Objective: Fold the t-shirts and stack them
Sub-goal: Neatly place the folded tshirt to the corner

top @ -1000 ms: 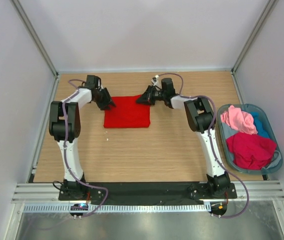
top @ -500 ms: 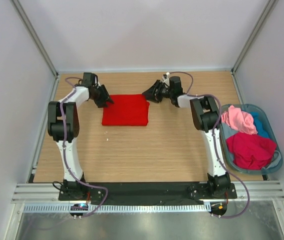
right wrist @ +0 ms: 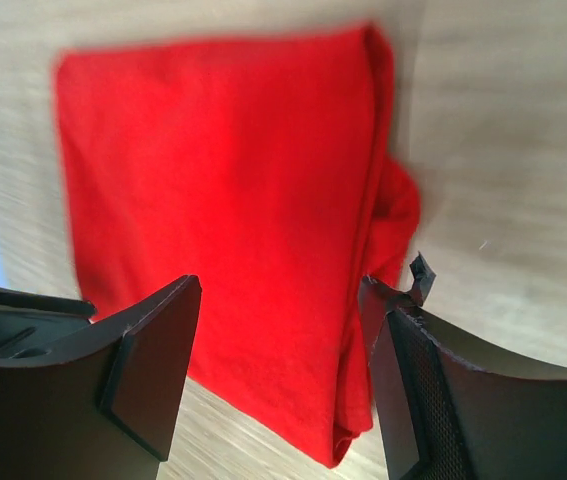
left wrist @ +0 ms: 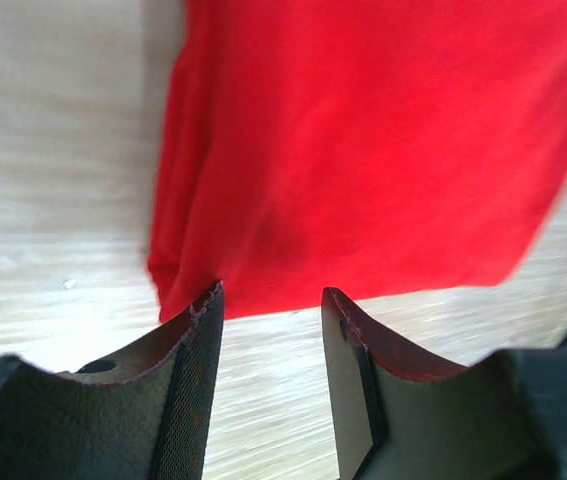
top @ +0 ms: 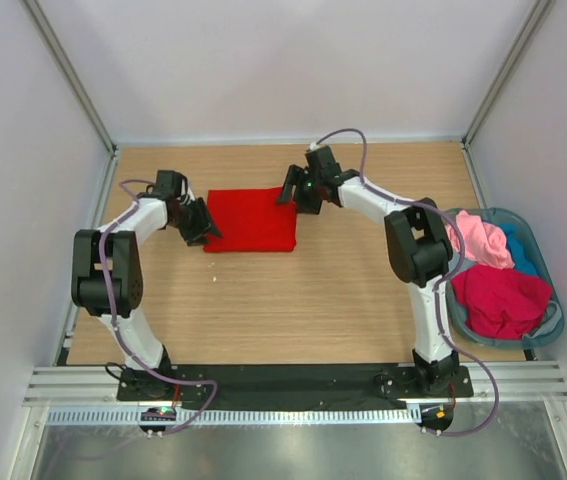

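A folded bright red t-shirt (top: 253,222) lies flat on the desk (top: 293,310) near its far edge, left of centre. The left arm reaches forward and bends inward, its left gripper (top: 201,226) released beside the shirt's near-left corner. The right arm stretches across, its right gripper (top: 293,192) spread over the far-right corner, grasping nothing. Pink (top: 475,238), teal (top: 523,250), grey-blue and crimson (top: 498,298) tees fill the basket (top: 490,210) at the right edge.

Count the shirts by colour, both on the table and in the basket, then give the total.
Red shirt: 1, folded on the table
Pink shirt: 1, in the basket
Blue shirt: 1, in the basket
Dark red shirt: 1, in the basket
Grey-blue shirt: 1, in the basket
Total: 5
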You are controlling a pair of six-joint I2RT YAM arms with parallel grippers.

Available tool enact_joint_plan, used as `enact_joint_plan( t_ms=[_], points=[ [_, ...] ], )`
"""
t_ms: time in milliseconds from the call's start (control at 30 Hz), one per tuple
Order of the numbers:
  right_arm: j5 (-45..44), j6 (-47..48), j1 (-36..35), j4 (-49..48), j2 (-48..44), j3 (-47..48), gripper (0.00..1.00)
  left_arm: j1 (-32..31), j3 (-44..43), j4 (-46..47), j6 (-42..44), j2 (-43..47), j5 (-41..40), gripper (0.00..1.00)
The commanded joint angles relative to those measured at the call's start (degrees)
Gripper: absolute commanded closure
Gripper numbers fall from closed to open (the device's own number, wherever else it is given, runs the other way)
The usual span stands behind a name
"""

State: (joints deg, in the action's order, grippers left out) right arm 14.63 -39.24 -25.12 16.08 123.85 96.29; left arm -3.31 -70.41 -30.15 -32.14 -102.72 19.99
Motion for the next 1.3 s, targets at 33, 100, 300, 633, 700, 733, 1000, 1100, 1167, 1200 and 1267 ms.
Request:
enact_joint_plan(
  t_ms=[33, 100, 300, 633, 700, 733, 1000, 1100, 1167, 1200, 1267],
  points=[
    [-9.26, 3.38, -1.94, 6.68, 2.61, 0.47, 0.29, 0.06, 3.09, 1.23, 2.96, -1.34, 0.50, 0.55],
    [-9.71, 4.17, -2.03, 6.87, 3.32, 0.74, 0.30, 0.06, 3.70, 1.24, 3.31, -2.22, -0.30, 0.55],
    [-5.15, 6.11, -1.33, -0.24, 3.33, -3.12, 0.54, 0.15, 6.51, 1.32, 3.05, -3.37, -2.06, 0.55],
    [10.67, 9.71, 3.15, -11.59, 3.50, -4.36, 0.80, 0.15, -2.70, -6.58, 0.94, 1.02, -2.94, 0.53],
    [14.01, 9.19, 3.50, -11.86, 4.46, -2.17, 0.80, 0.15, -4.90, -8.51, 1.03, 1.38, -3.55, 0.53],
    [14.72, 8.92, 3.42, -11.68, 5.43, -1.38, 0.79, 0.15, -5.35, -9.04, 1.29, 1.64, -3.64, 0.53],
    [13.32, 7.43, 3.42, -1.50, 1.66, 0.92, 0.42, 0.50, -4.56, -11.86, 5.95, 1.03, -6.11, 0.51],
    [12.17, 6.64, 2.72, 1.50, -1.41, -1.98, 0.48, 0.68, -3.77, -10.46, 6.21, 0.15, -5.05, 0.53],
    [12.70, 6.11, 2.19, 1.85, -2.91, -4.60, 0.59, 0.68, -3.07, -8.53, 5.86, -0.20, -3.65, 0.53],
    [13.22, 5.94, 1.49, 1.33, -4.22, -5.58, 0.60, 0.76, -3.15, -8.26, 5.69, -0.73, -3.64, 0.54],
    [13.49, 5.32, 0.52, 0.54, -5.11, -7.77, 0.64, 0.68, -3.06, -8.26, 5.60, -1.43, -3.99, 0.54]
  ],
)
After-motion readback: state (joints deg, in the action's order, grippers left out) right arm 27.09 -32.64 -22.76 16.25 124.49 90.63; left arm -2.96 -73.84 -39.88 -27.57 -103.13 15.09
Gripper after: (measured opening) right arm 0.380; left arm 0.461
